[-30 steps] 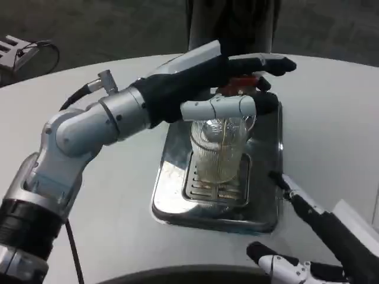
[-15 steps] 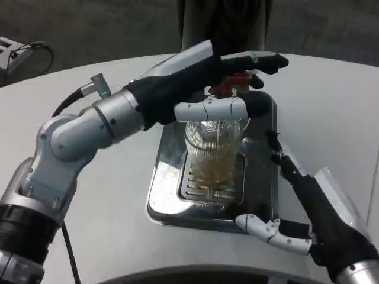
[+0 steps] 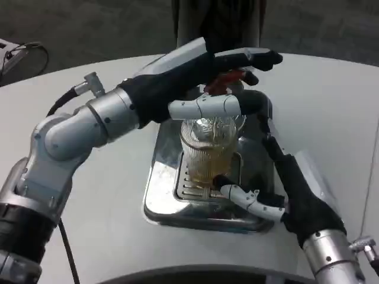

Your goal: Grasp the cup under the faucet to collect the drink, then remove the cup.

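Observation:
A ribbed clear glass cup [image 3: 207, 155] stands upright on the grate of a steel drip tray [image 3: 159, 201], under the faucet with a red lever [image 3: 230, 79]. Amber drink fills its lower part. My left hand [image 3: 195, 74] lies over the red lever with its fingers stretched out flat, and its white thumb crosses just above the cup's rim. My right hand [image 3: 296, 189] is open at the cup's right side. Its thumb reaches toward the cup's base and its fingers run up beside the cup. I cannot tell whether they touch the glass.
The dark dispenser column [image 3: 216, 21] rises behind the tray. The round white table [image 3: 106, 236] spreads to both sides. A cable and a small grey device [image 3: 18, 50] lie beyond the table at the far left.
My right hand has come up from the table's near edge and moved left to the cup's side. The drink level in the cup has risen. My left hand stays on the lever.

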`<act>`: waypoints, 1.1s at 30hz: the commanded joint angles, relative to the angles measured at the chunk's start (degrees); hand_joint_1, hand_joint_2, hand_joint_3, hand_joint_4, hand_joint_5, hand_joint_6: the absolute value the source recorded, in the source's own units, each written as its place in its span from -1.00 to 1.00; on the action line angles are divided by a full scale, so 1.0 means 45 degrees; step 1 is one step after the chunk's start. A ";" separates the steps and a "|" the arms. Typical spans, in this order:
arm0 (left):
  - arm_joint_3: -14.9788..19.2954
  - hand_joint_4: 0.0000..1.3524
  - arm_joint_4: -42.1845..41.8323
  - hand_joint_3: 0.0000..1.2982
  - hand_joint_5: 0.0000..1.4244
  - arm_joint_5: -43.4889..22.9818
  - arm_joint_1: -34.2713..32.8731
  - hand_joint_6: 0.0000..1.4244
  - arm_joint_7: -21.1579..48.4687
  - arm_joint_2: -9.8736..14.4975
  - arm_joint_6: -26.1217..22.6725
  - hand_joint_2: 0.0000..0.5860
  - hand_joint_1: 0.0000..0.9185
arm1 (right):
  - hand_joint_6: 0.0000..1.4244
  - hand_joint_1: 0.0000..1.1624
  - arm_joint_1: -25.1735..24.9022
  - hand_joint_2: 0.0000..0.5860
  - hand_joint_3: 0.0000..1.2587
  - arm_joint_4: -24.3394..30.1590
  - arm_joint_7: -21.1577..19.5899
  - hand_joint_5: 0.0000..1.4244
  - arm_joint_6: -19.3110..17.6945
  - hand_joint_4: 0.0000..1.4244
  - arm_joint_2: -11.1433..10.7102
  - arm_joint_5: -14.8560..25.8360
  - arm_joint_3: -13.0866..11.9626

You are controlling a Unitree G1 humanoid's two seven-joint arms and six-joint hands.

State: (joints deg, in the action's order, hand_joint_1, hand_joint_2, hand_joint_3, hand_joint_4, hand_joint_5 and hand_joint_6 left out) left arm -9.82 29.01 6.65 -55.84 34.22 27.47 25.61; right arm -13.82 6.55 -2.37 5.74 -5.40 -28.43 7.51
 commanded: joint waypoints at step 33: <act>0.0611 -0.75 -0.0190 -0.72 -0.65 0.0054 0.0485 -0.70 0.0525 0.0926 -0.0475 -0.96 -1.00 | -0.85 0.17 -0.2465 -0.27 -1.00 -0.2854 -0.1185 -0.85 -0.0749 -0.94 0.0785 0.0586 0.0787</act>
State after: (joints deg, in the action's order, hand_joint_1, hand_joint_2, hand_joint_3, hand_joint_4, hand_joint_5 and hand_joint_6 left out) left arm -7.84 27.62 6.20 -55.48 35.99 29.41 25.81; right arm -24.06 -4.88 -6.88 3.38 -2.55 -26.48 10.66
